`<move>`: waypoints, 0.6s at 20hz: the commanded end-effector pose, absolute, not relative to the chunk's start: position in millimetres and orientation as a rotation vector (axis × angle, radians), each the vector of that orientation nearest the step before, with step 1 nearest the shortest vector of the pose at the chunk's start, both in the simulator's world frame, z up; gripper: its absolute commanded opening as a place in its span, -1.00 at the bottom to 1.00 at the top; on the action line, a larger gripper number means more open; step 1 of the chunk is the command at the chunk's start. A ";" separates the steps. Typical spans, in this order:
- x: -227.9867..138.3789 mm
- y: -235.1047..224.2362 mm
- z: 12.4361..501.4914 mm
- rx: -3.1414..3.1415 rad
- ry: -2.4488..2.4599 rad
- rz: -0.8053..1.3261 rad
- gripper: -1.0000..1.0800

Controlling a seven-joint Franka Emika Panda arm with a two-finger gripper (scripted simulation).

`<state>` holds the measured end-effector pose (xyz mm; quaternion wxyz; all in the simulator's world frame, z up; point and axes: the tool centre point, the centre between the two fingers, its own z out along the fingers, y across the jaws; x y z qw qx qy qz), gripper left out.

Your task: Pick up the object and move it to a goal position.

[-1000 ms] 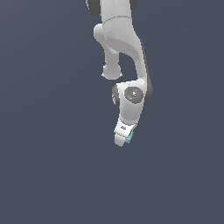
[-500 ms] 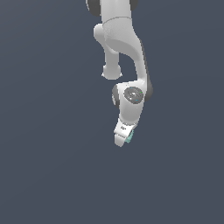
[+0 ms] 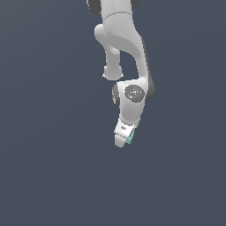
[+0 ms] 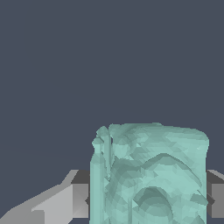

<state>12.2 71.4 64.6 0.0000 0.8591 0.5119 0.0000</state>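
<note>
Plain slate-grey surface is surrounding everything; the teal-green block (image 4: 148,175) is being held between the gripper (image 3: 123,137) fingers (image 4: 65,201), showing at its 4 o'clock side in the exterior view.

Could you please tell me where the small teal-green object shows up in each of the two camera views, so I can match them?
Exterior view: the teal-green object is only a sliver, low and just right of centre, peeking out at the tip of the white end effector.
Wrist view: the object fills the lower middle and right of the frame, seen close up between the grey fingers.
Shared landmark: the end effector's fingers flanking the object.
</note>
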 end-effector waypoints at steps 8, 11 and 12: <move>27.5 52.3 130.3 2.699 1.609 0.002 -1.00; 34.4 43.7 160.1 2.699 1.610 0.002 -1.00; 36.9 40.8 170.4 2.699 1.610 0.002 -1.00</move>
